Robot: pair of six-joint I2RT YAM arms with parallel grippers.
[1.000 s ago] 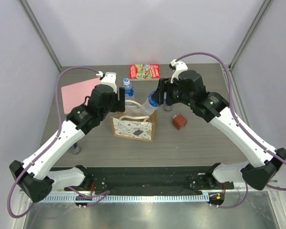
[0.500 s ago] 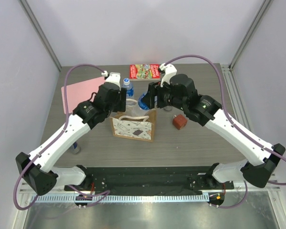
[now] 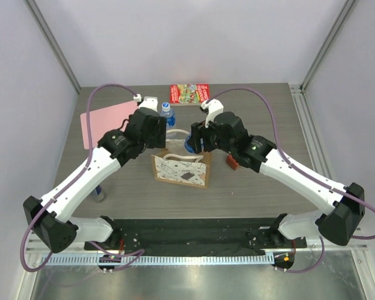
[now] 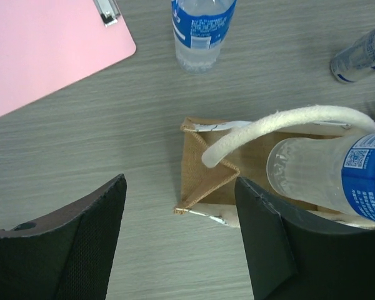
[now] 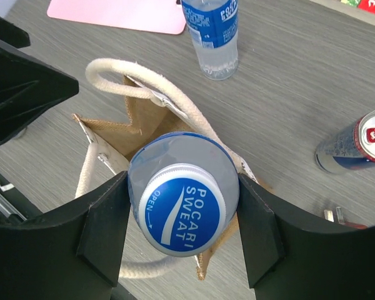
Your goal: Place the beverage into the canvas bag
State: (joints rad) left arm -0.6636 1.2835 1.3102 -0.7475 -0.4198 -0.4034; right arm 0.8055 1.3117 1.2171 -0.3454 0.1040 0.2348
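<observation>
The canvas bag (image 3: 181, 170) stands mid-table, cream with rope handles (image 4: 281, 122), its mouth open. My right gripper (image 3: 196, 141) is shut on the beverage, a clear Pocari Sweat bottle with a blue cap (image 5: 184, 209), and holds it upright with its bottom in the bag's mouth (image 5: 119, 134). In the left wrist view the bottle (image 4: 328, 178) sits under the handle, inside the bag's opening (image 4: 203, 169). My left gripper (image 4: 180, 187) is open and empty, hovering over the bag's left end (image 3: 155, 135); one of its fingers (image 5: 19, 94) shows in the right wrist view.
A second blue-labelled water bottle (image 3: 167, 114) stands behind the bag. A pink clipboard (image 3: 103, 120) lies at the left, a red packet (image 3: 189, 94) at the back edge. A drink can (image 5: 356, 144) and a brown-red block (image 3: 232, 161) are right of the bag.
My right gripper has carried the bottle left and down, from tilted above the bag to upright in its mouth. The left gripper has shifted slightly; the bag has shifted a little right.
</observation>
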